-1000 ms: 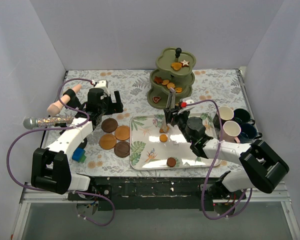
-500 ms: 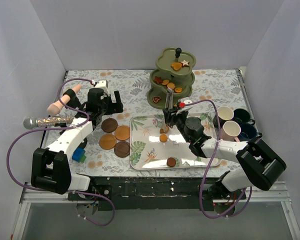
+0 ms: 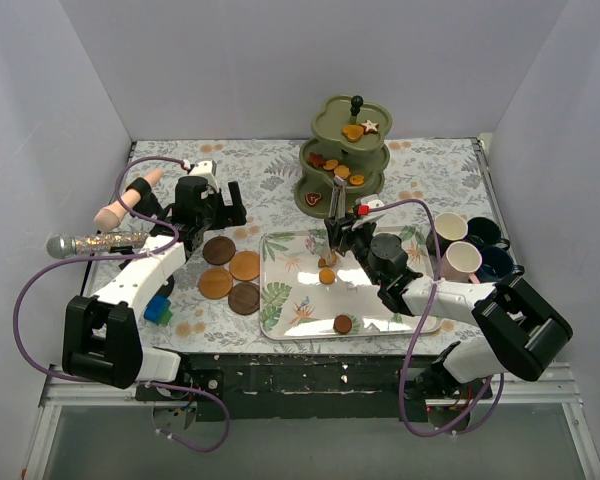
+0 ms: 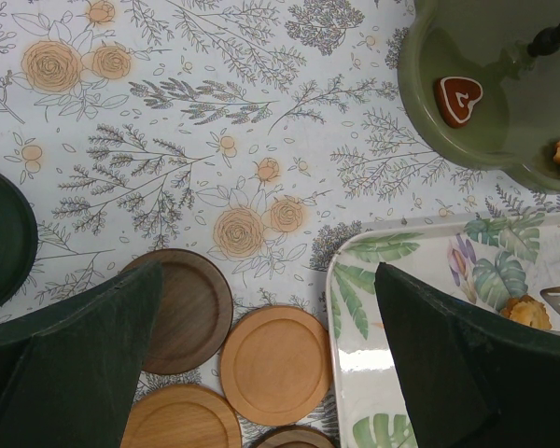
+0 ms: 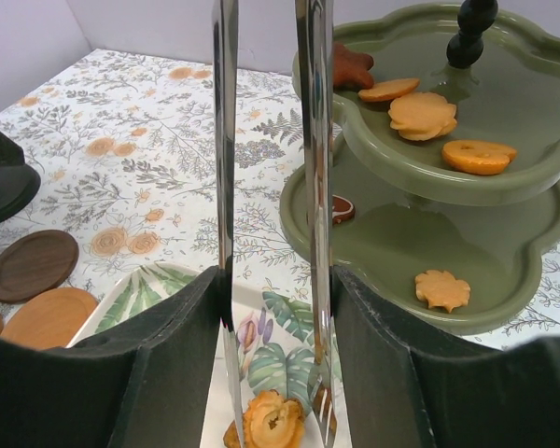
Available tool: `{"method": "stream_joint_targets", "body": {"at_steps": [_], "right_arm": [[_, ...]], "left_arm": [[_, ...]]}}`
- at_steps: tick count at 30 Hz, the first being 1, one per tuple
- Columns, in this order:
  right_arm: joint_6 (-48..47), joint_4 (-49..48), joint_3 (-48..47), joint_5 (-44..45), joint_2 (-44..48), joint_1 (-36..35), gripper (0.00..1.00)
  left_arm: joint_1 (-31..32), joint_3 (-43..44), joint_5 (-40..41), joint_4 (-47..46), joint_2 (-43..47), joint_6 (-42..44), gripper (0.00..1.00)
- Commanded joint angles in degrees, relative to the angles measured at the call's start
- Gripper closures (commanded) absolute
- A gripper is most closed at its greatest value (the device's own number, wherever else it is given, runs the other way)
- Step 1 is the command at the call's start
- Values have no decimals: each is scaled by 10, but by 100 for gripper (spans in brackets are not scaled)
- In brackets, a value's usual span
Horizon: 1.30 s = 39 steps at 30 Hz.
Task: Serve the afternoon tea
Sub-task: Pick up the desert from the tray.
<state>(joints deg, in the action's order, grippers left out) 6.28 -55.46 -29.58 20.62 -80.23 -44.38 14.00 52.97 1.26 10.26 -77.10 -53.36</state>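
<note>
My right gripper (image 5: 273,280) is shut on the metal tongs (image 5: 313,187), one finger pressing each blade from outside. The blade tips stand on either side of an orange biscuit (image 5: 273,422) on the leaf-print tray (image 3: 280,300). Two more biscuits (image 3: 343,323) lie on that tray. Just beyond it is the olive-green three-tier stand (image 3: 342,160), with several biscuits (image 5: 422,112) on its tiers. My left gripper (image 4: 266,280) hangs open above the brown coasters (image 4: 275,364), holding nothing. The mugs (image 3: 460,250) are clustered at the right.
A glittery microphone (image 3: 95,242), a peach-coloured object (image 3: 125,200) and a small blue block (image 3: 158,310) lie at the left. White walls close in the table on three sides. The stand's lower tier (image 4: 429,103) stands just beyond the tray's far edge.
My right arm has shifted slightly left with the tongs, and their tips have come down around the biscuit on the tray. The left arm has not moved.
</note>
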Motion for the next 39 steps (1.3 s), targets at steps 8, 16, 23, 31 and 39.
{"method": "stream_joint_targets", "body": {"at_steps": [8, 16, 23, 31, 39], "right_arm": [[5, -26, -27, 13, 22, -11, 43], [-14, -32, -30, 30, 27, -24, 42], [-22, -32, -32, 38, 12, -30, 42], [-25, -30, -36, 37, -5, -30, 42], [-20, -30, -35, 34, -9, -30, 44]], "left_arm": [[-1, 8, 3, -5, 11, 3, 2], [-1, 7, 2, -5, 11, 3, 2], [-1, 7, 2, -5, 12, 3, 2], [-1, 8, 2, -4, 13, 4, 2], [-1, 8, 3, -5, 13, 4, 2]]}}
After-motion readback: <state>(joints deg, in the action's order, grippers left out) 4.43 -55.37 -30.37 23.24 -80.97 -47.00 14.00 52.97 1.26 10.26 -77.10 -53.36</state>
